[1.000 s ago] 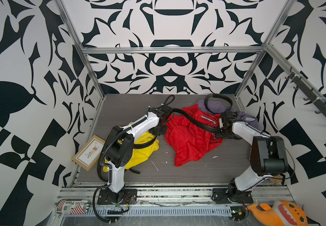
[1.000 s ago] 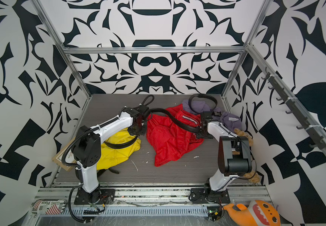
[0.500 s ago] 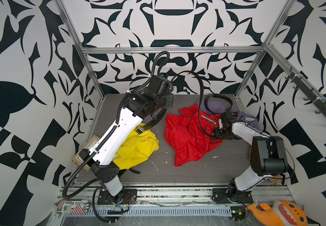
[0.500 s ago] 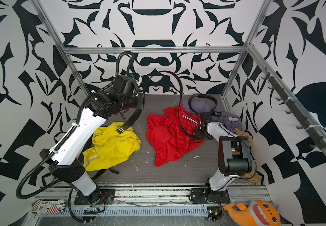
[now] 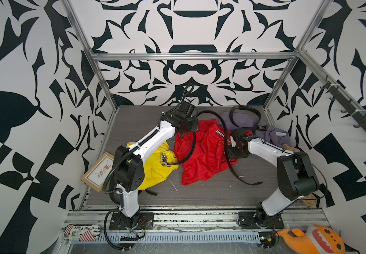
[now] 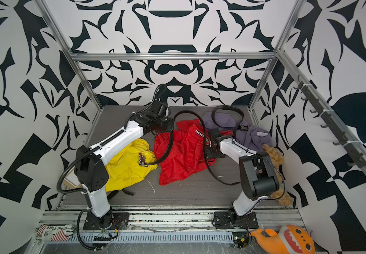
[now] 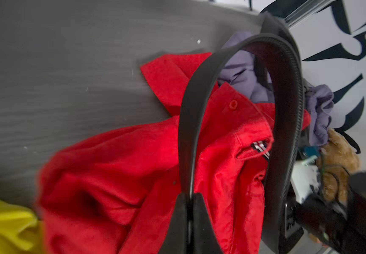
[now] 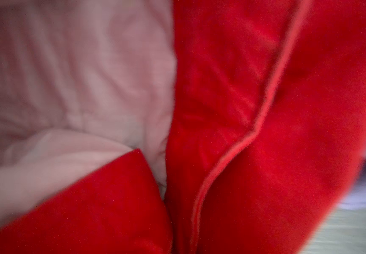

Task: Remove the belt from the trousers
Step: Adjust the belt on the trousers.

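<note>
Table [image 5: 210, 193]: grey, bears everything. Red trousers [image 5: 206, 151]: crumpled heap below both sets of fingers. Black belt [image 7: 287, 99]: pinched mid-length by the fully closed left fingers [image 7: 202, 222], arching beyond them; buckle end on the yellow garment [image 5: 153, 167], tail on the table past the right fingers [image 5: 232, 151]. Those press into the trousers; their opening cannot be told. Belt seemingly almost clear of the loops; laying it aside is left.

Robotics lab test cell, aluminium frame [image 5: 191, 56] boxed it in, walls [image 5: 23, 66] wore a bold black-and-white pattern, grey work surface [image 5: 210, 193] lay inside, white left arm [image 5: 151, 140] and right arm [image 5: 265, 149] stood bolted to a mounting rail [image 5: 195, 216] at the near edge, slotted cable duct [image 5: 188, 237] ran nearer, hook rail [image 5: 353, 110] lined the right wall.
</note>
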